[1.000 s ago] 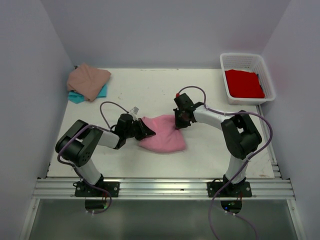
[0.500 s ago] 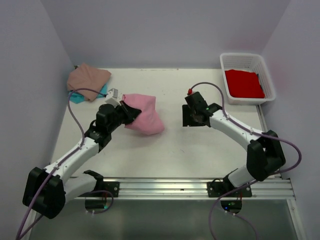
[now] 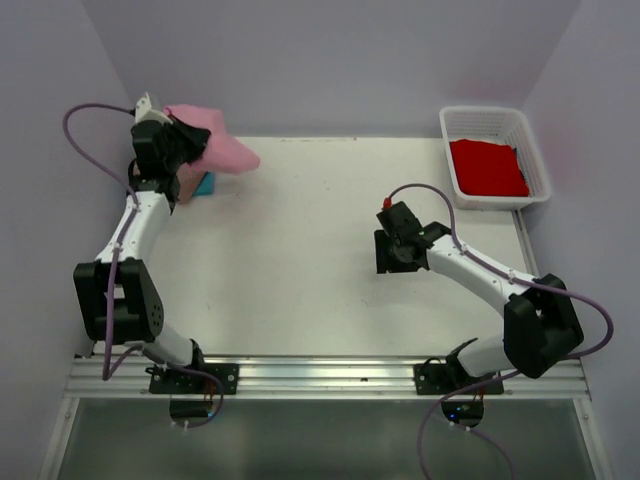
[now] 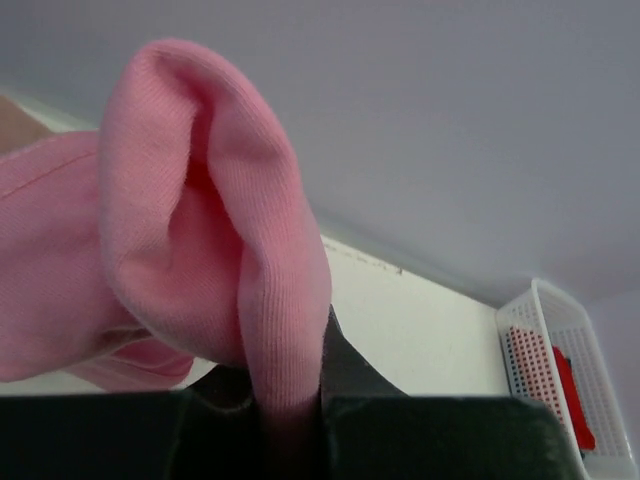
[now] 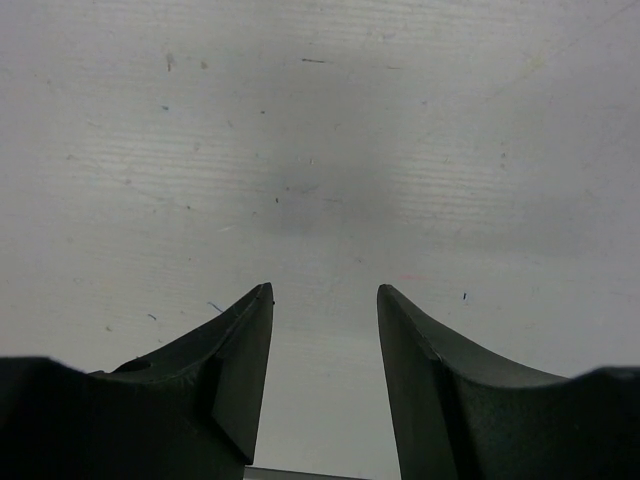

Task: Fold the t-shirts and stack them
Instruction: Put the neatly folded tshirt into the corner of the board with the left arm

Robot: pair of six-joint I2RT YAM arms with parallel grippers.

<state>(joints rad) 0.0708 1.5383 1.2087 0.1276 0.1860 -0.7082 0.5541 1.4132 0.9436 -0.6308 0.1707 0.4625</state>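
The left fingers point(image 4: 290, 398) are clamped on a gathered fold of the pink shirt point(image 4: 200, 220), which bulges up out of them in a thick roll. From where I stand, that arm is stretched right out to the far left corner, and the shirt is held clear of the bench point(image 3: 300, 260). Its length runs away from the fingers toward the bench's middle.

Just beneath those fingers I can make out an edge of the tan-pink shirt point(image 3: 189, 180) with the teal shirt point(image 3: 206, 185) peeking out beside it. I'd say the pink one goes down on that pile next, and since the pile lies almost straight below the grip, it is a lowering rather than a reach.

The right fingers point(image 5: 322, 300) are about half open over bare bench, holding nothing and well apart from the pile. The red shirt point(image 3: 487, 167) lies in the basket point(image 3: 480, 112) beyond them.
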